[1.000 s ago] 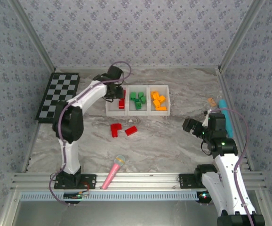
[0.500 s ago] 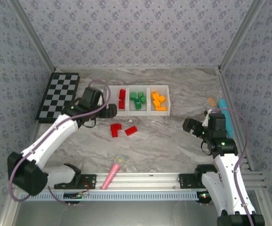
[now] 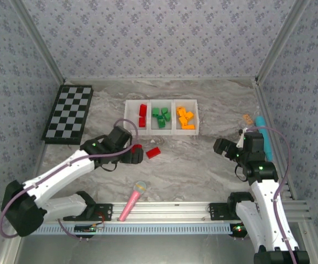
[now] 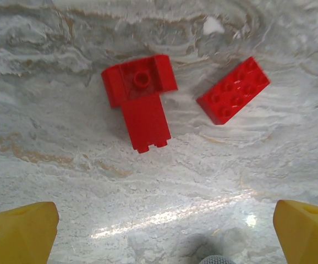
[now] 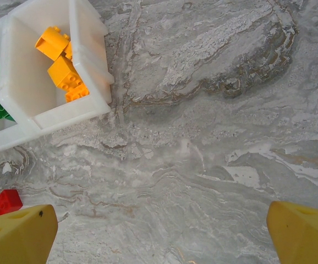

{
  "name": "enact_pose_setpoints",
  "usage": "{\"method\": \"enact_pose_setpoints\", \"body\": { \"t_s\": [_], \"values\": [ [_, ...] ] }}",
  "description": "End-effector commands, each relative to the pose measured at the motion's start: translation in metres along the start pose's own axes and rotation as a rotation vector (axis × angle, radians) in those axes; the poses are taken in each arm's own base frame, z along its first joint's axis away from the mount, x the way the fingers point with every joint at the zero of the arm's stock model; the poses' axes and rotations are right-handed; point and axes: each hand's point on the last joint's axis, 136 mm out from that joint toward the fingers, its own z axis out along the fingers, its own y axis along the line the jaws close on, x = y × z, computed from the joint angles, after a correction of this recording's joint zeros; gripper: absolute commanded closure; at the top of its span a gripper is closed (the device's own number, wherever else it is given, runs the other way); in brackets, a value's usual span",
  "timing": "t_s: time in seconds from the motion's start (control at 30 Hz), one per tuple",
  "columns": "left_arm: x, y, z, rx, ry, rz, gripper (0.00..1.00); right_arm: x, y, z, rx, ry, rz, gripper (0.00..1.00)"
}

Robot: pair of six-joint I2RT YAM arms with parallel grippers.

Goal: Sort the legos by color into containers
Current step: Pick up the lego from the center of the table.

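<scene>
Three joined white containers (image 3: pixel 160 130) stand at the table's back middle: red legos (image 3: pixel 142 114) in the left bin, green legos (image 3: pixel 159 116) in the middle, orange legos (image 3: pixel 185 118) in the right. Two red pieces lie loose in front: an L-shaped red lego (image 4: pixel 141 104) and an oblong red brick (image 4: pixel 233 91) to its right. My left gripper (image 3: pixel 136 155) is just near of the L-shaped piece, open and empty, its yellow fingertips (image 4: pixel 16 234) wide apart. My right gripper (image 3: pixel 220 147) is open and empty over bare table at the right, with the orange bin (image 5: pixel 60 60) to its far left.
A black-and-white checkerboard (image 3: pixel 68 113) lies at the back left. A pink microphone toy (image 3: pixel 132 201) lies near the front rail. A teal object (image 3: pixel 264 137) and a small orange piece (image 3: pixel 247 118) sit along the right wall.
My left arm has pulled back from the left bin and swung toward the near side, and is still moving, now by the two loose red legos. The right arm has not moved.
</scene>
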Motion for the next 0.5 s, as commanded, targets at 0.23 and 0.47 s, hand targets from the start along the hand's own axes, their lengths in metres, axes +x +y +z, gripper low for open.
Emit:
{"method": "enact_pose_setpoints", "body": {
  "t_s": [0.23, 0.47],
  "values": [
    [0.006, 0.003, 0.049, -0.134, 0.062, -0.116, 0.01, 0.0, 0.002, 0.002, -0.017, -0.003, 0.012, 0.0],
    [0.006, 0.001, 0.076, -0.187, 0.11, -0.142, 0.09, 0.0, 0.002, 0.003, -0.02, -0.003, 0.012, 0.0]
  ]
}}
